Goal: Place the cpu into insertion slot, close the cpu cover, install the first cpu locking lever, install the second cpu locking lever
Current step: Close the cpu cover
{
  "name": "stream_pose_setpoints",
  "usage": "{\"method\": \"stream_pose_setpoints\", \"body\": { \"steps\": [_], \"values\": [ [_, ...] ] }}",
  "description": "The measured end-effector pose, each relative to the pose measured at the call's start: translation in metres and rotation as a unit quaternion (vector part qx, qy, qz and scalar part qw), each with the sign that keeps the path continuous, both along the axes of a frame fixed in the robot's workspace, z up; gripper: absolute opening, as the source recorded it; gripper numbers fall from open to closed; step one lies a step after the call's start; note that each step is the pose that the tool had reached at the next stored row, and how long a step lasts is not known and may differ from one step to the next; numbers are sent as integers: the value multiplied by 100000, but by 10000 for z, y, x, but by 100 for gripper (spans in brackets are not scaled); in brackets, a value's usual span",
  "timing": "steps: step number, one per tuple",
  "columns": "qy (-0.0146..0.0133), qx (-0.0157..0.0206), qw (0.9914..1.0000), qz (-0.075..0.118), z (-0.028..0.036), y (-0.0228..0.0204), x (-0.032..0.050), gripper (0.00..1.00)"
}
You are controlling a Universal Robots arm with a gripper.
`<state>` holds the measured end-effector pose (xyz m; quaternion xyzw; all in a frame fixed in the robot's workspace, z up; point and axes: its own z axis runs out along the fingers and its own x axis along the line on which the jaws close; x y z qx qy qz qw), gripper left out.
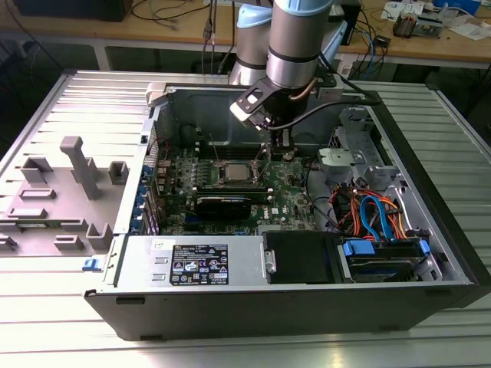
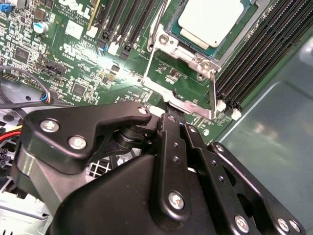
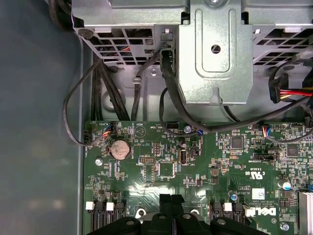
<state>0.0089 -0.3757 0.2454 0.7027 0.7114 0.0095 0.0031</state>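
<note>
The cpu [image 2: 210, 19] lies flat in the insertion slot on the green board, its silver-grey top showing. In the exterior view the cpu [image 1: 232, 172] is at the board's middle. The cpu cover [image 2: 168, 43] lies down around it as a silvery frame. A thin wire locking lever [image 2: 213, 88] runs along one side of the socket and ends in a flat tab. My gripper [image 2: 168, 118] is shut, its tip right beside that tab. The gripper [image 1: 281, 144] hangs just to the exterior view's right of the socket. Its fingertips [image 3: 165, 201] point at the board.
Long black memory slots [image 2: 244, 73] flank the socket. A black card [image 1: 222, 205] lies in front of it. A metal drive cage [image 3: 215, 49] with looping black cables stands to the exterior view's right of the board. The power supply [image 1: 199, 264] and drive bays [image 1: 380, 257] line the case front.
</note>
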Motion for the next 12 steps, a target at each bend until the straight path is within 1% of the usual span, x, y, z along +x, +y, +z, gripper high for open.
{"method": "stream_pose_setpoints", "body": {
  "steps": [12],
  "values": [
    [0,-3,100000,-1,0,0,-49,11]
  ]
}}
